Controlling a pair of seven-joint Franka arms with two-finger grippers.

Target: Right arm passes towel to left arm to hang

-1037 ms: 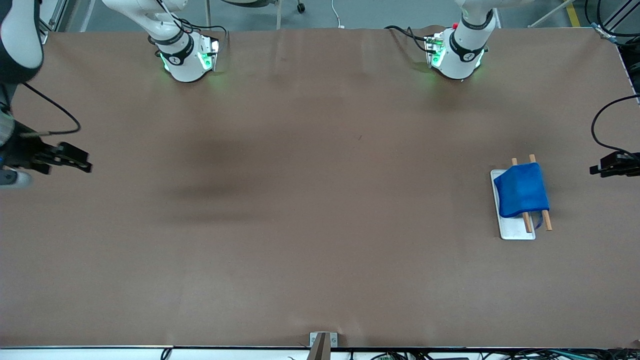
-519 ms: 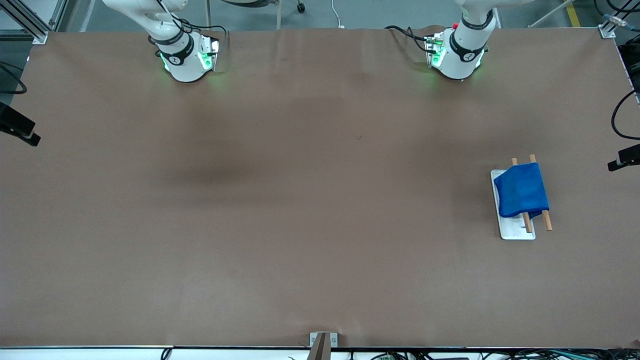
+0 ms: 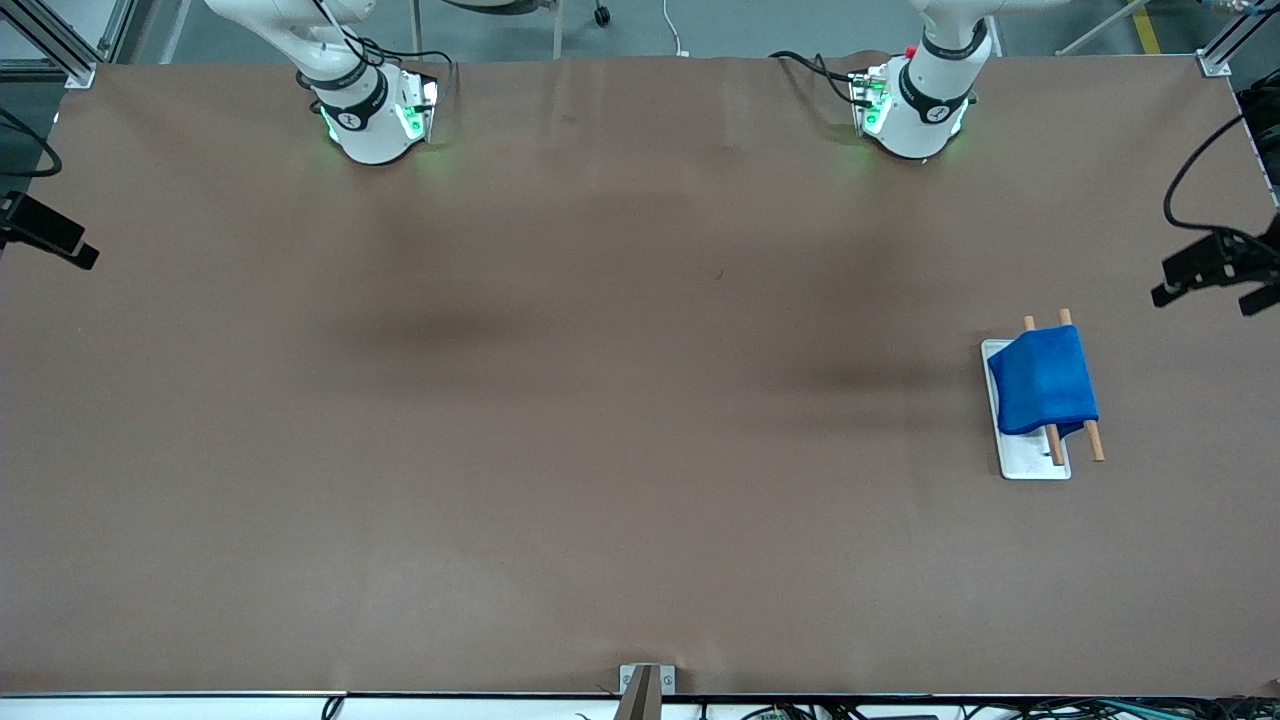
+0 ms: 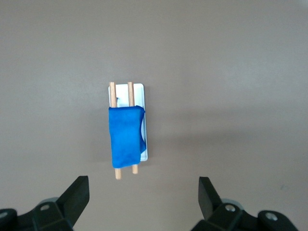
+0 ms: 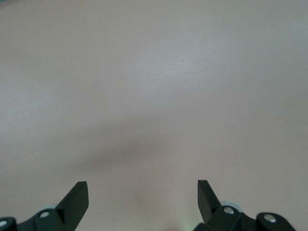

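Observation:
The bright blue towel [image 3: 1043, 385] hangs draped over two wooden rods [image 3: 1093, 440] of a small rack on a white base plate [image 3: 1030, 460], toward the left arm's end of the table. It also shows in the left wrist view [image 4: 126, 137], on the rods [image 4: 118, 173] and plate [image 4: 139, 91]. My left gripper [image 3: 1210, 270] [image 4: 143, 192] is open and empty, up in the air beside the rack near the table's end. My right gripper [image 5: 142, 195] is open and empty over bare table; only a black part of it [image 3: 45, 232] shows in the front view, at the right arm's end.
The brown table top [image 3: 640, 400] is bare apart from the rack. The two arm bases [image 3: 375, 115] [image 3: 915, 105] stand along the edge farthest from the front camera. A small metal bracket [image 3: 645, 682] sits at the near edge.
My right gripper has drawn back off the table's end, almost out of the front view. My left gripper has shifted toward the bases' side, away from the rack. The towel has not moved.

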